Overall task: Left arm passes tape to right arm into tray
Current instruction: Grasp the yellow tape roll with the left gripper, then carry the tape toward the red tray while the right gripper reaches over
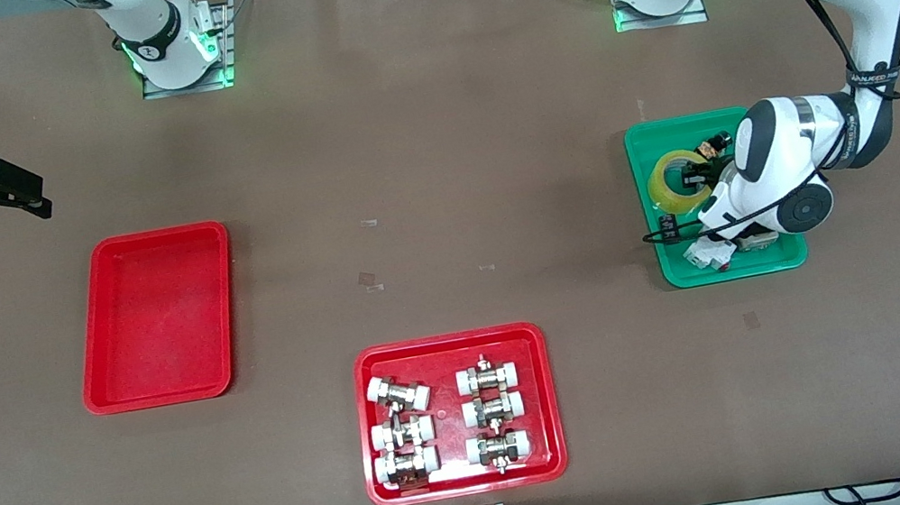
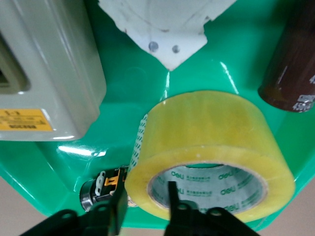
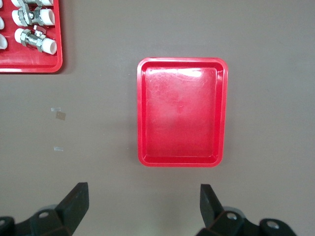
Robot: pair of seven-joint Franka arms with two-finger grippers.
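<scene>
The tape [image 1: 672,177], a wide yellowish roll with a white printed core, lies in the green tray [image 1: 780,259] at the left arm's end of the table. My left gripper [image 1: 690,181] is down at the roll. In the left wrist view its open fingers straddle the wall of the tape [image 2: 211,132], one finger [image 2: 172,199] inside the core and one outside; the left gripper [image 2: 145,202] is low over the green tray [image 2: 123,83]. My right gripper [image 1: 24,194] is open and empty, waiting in the air beside the plain red tray [image 1: 154,316], which also shows in the right wrist view [image 3: 182,113] ahead of the right gripper [image 3: 143,201].
The green tray also holds a grey-white box [image 2: 44,69], a white angular part [image 2: 162,29], a dark cylinder [image 2: 290,73] and a small metal part with an orange clip [image 2: 101,189]. A wider red tray [image 1: 370,430] of white-capped metal fittings stands nearest the front camera.
</scene>
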